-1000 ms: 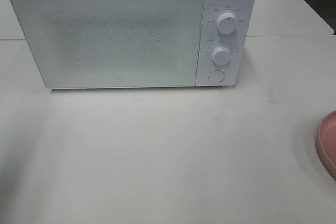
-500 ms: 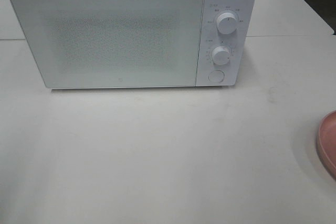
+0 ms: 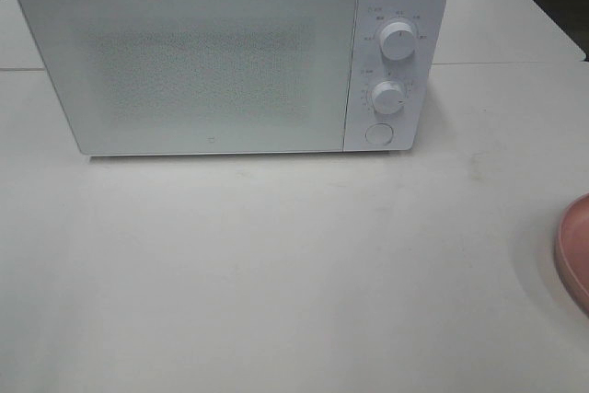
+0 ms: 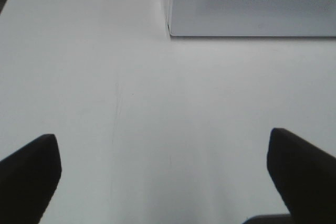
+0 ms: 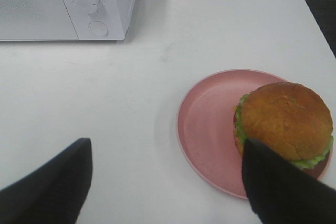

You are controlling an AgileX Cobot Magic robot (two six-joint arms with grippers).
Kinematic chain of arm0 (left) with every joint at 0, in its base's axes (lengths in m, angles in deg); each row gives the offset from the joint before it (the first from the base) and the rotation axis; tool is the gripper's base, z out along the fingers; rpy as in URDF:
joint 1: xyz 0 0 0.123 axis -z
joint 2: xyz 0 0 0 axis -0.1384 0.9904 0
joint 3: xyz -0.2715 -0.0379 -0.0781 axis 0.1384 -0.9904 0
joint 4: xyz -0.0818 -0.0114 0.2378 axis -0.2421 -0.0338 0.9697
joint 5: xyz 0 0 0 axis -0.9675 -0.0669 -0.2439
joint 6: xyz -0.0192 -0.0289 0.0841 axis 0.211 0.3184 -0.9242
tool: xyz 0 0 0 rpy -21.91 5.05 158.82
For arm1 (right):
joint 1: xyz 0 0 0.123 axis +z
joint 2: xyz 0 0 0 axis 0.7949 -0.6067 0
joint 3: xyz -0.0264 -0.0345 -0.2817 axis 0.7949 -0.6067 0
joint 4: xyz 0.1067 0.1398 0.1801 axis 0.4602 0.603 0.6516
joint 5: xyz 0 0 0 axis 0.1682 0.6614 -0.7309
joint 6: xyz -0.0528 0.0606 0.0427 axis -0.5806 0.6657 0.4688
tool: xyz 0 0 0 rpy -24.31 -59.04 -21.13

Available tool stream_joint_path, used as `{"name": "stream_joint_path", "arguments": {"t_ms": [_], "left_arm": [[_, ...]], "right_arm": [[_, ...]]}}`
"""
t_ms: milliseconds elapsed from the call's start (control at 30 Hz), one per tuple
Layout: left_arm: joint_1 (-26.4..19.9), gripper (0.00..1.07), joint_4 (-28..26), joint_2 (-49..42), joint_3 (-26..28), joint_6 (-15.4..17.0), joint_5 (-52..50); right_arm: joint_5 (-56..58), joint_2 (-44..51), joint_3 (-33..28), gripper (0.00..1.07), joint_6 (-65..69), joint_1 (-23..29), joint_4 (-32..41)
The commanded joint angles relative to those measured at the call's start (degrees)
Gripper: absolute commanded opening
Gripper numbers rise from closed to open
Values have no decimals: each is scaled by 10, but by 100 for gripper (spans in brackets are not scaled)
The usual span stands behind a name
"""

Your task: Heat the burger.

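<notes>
The microwave [image 3: 230, 52] stands with its door shut, so I'd say the step in hand is getting that door open before anything is carried over. The round button [image 3: 378, 133] below the two dials looks like the release; a square, straight push with one fingertip should do it, and the arm ought to stand clear of the door's swing. The left gripper [image 4: 163, 182] hangs over bare table [image 4: 105, 77] near the oven's front corner, jaws spread wide with nothing between them. It sits on the far side from the button, so the right arm may be better placed for the press.

The burger [image 5: 286, 121] sits on the pink plate [image 5: 205, 124], toward the plate's right edge rather than its middle, well apart from the oven. From the high camera only the plate's rim shows at the table's right edge. The right gripper [image 5: 168, 179] hovers near the plate, jaws wide apart and empty; one dark finger [image 5: 273, 182] overlaps the burger's edge in the wrist view, though I cannot tell whether it touches
</notes>
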Motion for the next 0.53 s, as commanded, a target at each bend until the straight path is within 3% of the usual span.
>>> {"name": "stream_joint_path", "arguments": {"t_ms": [33,533], "left_arm": [[-22,100,-6,-53,-2,-1,-2],[-21,100,-9,-56,-2,-1,-3]], "right_arm": [[-3,15,-2,75,-5,-2,-2],[-3,9,-2,75,-5,-2,-2]]}}
